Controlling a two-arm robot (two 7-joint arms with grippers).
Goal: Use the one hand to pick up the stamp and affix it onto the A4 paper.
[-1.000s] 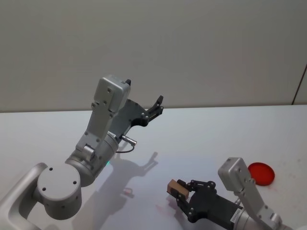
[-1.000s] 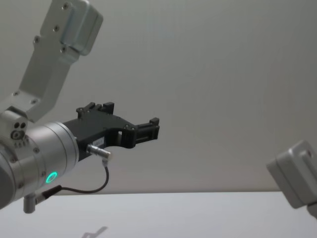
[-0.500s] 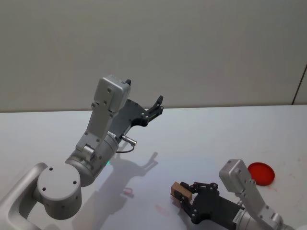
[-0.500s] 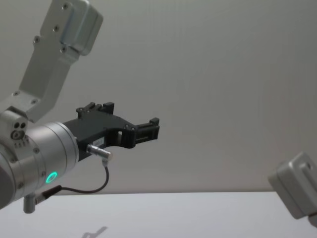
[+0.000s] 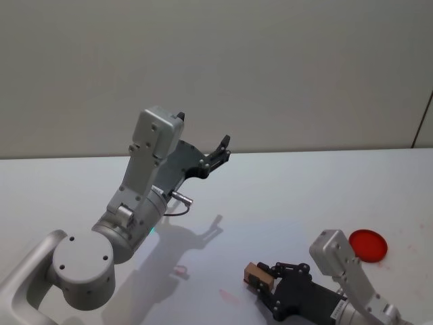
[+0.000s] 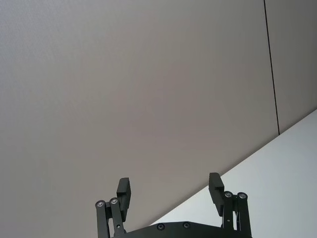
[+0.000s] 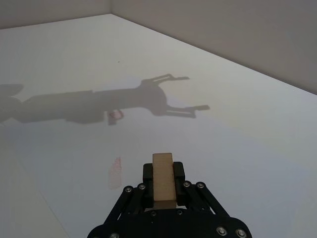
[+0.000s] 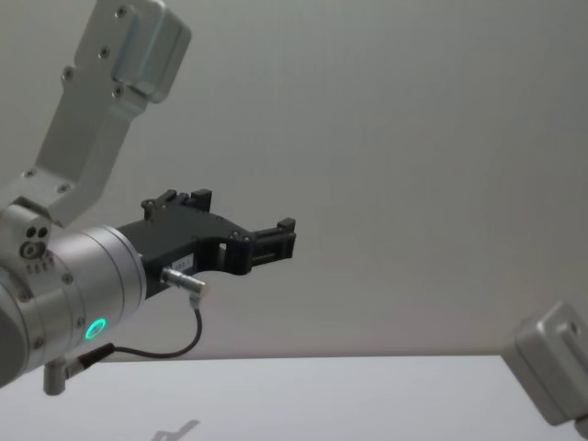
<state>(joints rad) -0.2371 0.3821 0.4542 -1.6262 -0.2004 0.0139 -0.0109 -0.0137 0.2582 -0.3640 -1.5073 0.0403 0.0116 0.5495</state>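
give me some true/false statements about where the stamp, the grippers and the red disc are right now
1. The right gripper is shut on the stamp. True.
2. The left gripper is shut. False: its fingers stand apart and hold nothing.
3. A red disc lies on the table. True.
4. The stamp lies loose on the table. False: it is held in the right gripper.

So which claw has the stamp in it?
The right claw, low over the table, grips the stamp; the left claw is raised, open and empty.
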